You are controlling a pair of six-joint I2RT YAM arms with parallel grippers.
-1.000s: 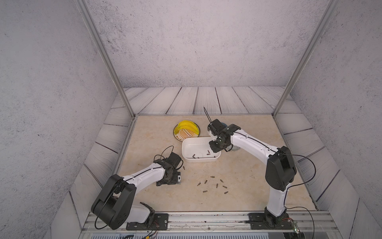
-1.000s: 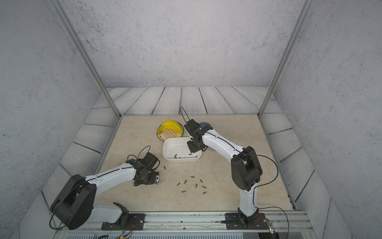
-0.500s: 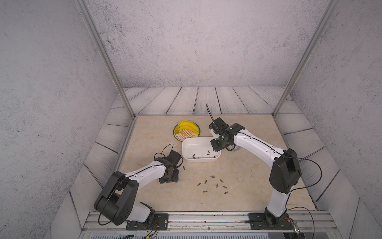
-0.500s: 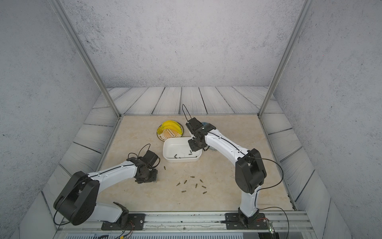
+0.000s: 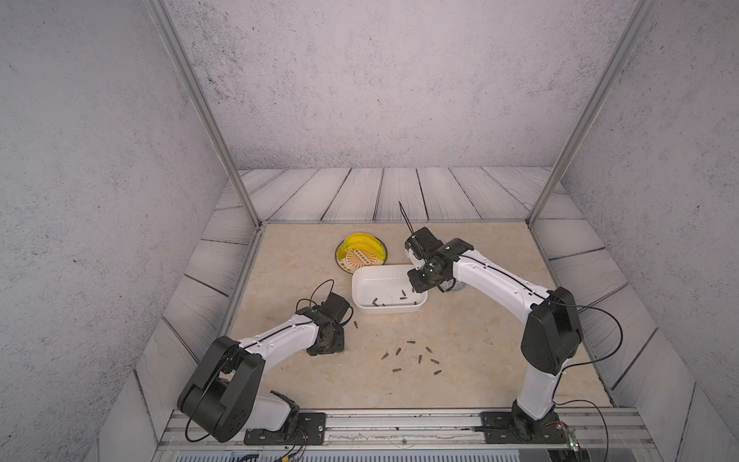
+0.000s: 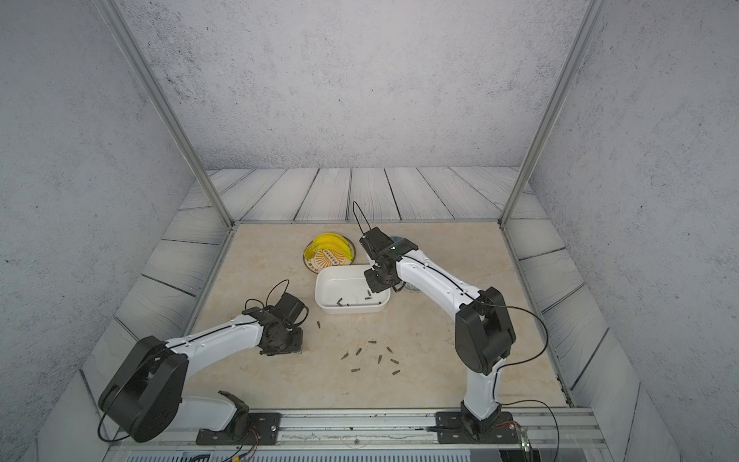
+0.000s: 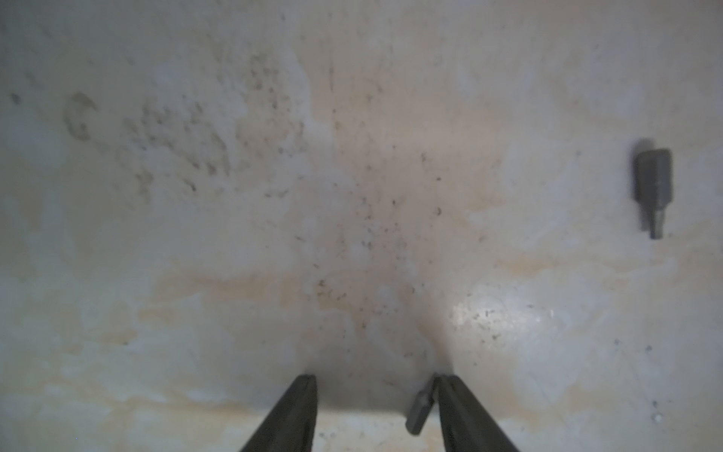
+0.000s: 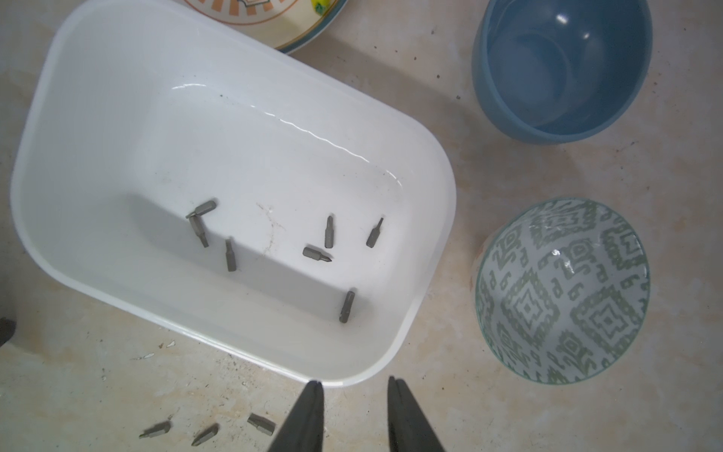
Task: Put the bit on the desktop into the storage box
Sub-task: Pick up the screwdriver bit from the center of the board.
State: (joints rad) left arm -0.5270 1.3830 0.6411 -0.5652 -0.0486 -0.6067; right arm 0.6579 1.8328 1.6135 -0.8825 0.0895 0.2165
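down on the desktop [image 5: 480, 320], the left gripper [image 7: 374, 379] is parted, a bit [image 7: 418, 411] lying along one finger's inner face, unclamped. another bit [image 5: 355, 324], at 7 o'clock of the storage box [image 5: 390, 309], runs 12-to-6. the right gripper [image 8: 354, 385] hangs parted, empty, by the box's rim.

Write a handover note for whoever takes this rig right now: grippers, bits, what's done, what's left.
Left gripper: open, down at the desktop, one bit against one finger, not clamped.
Right gripper: open, empty, by the box rim.
Done: seven bits in the box.
Left: the bit at the left gripper, another bit beside it, and a cluster of eight on the desktop.
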